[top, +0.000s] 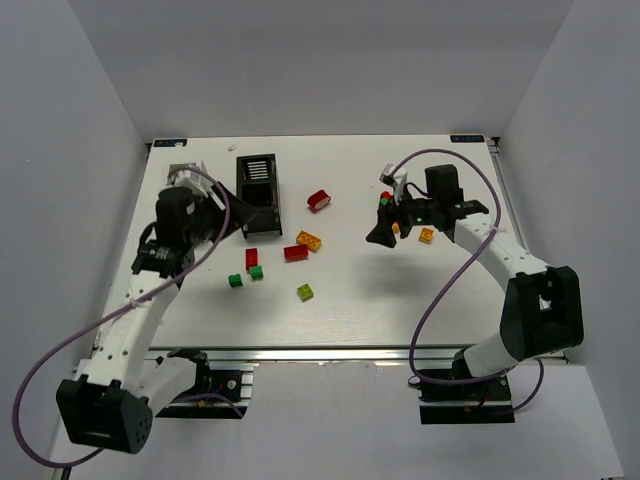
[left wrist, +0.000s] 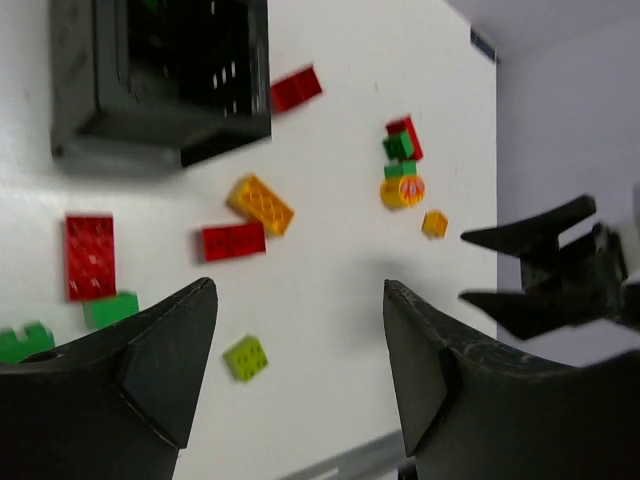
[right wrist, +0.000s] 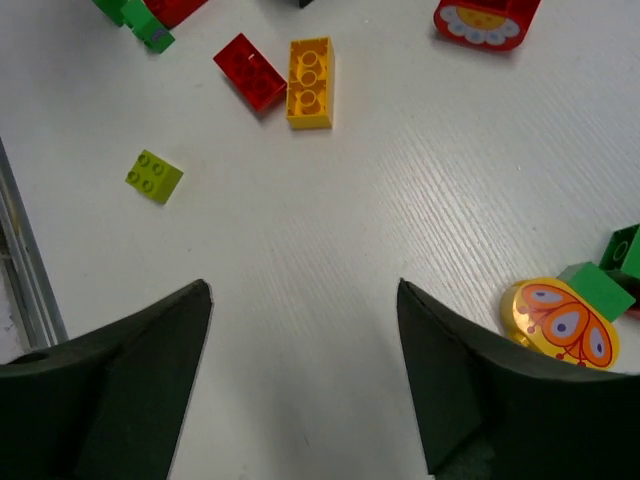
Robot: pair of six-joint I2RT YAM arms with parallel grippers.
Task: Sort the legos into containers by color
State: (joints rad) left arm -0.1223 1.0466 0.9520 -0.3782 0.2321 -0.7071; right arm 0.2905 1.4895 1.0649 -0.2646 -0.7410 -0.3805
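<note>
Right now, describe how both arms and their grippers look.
Both the left arm and right arm have white links with black joints and black bases. A grey-purple cable loops loosely along each. The left gripper and right gripper have matte black, wedge-shaped fingers.

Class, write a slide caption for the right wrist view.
Open right hand above the table, near a lime brick and a round orange piece.

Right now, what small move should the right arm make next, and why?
Probably slide the right gripper sideways until it hangs over the round orange piece. Its jaws stand open and empty above bare table, and that piece lies just beside one finger, so it looks like the closest thing to pick.
</note>
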